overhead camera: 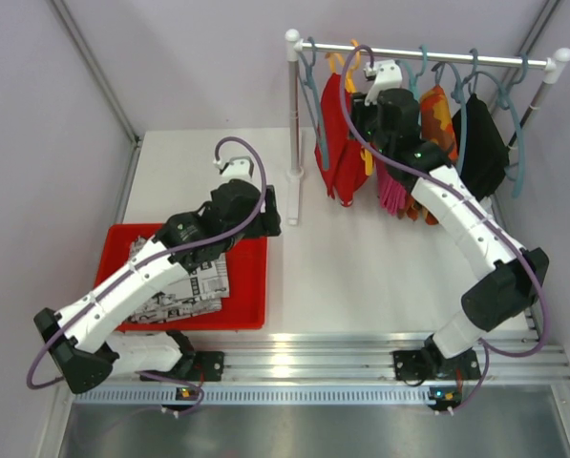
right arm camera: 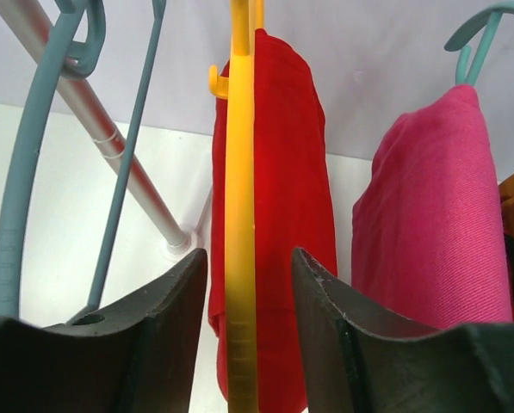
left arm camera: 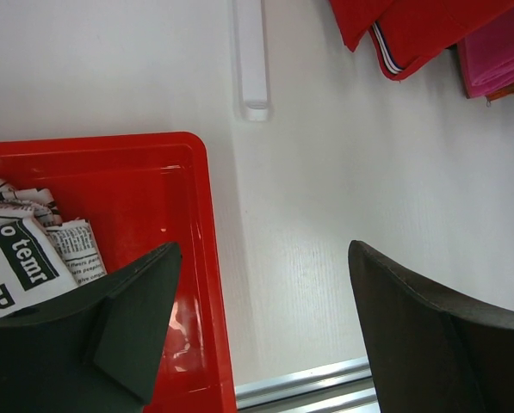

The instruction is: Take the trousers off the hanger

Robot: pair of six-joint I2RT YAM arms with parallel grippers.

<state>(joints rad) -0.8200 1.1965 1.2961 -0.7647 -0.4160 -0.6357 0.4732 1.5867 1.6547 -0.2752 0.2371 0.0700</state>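
Observation:
The red trousers (overhead camera: 337,143) hang on a yellow hanger (overhead camera: 345,65) on the rail, and they also show in the right wrist view (right arm camera: 282,215). Beside them hang the magenta pink trousers (overhead camera: 391,191), the orange camouflage trousers (overhead camera: 437,110) and the plain black trousers (overhead camera: 482,143). The black-and-white patterned trousers (overhead camera: 184,286) lie in the red tray (overhead camera: 251,286). My right gripper (right arm camera: 250,254) is open, and the yellow hanger (right arm camera: 239,172) stands between its jaws with a gap on each side. My left gripper (left arm camera: 263,249) is open and empty above the tray's right edge.
The white rack post (overhead camera: 293,124) and its foot (left arm camera: 250,60) stand just beyond the tray. An empty teal hanger (right arm camera: 15,172) hangs left of the yellow one, near the slanted rack post (right arm camera: 110,146). More teal hangers hang along the rail (overhead camera: 437,55). Purple walls close in behind.

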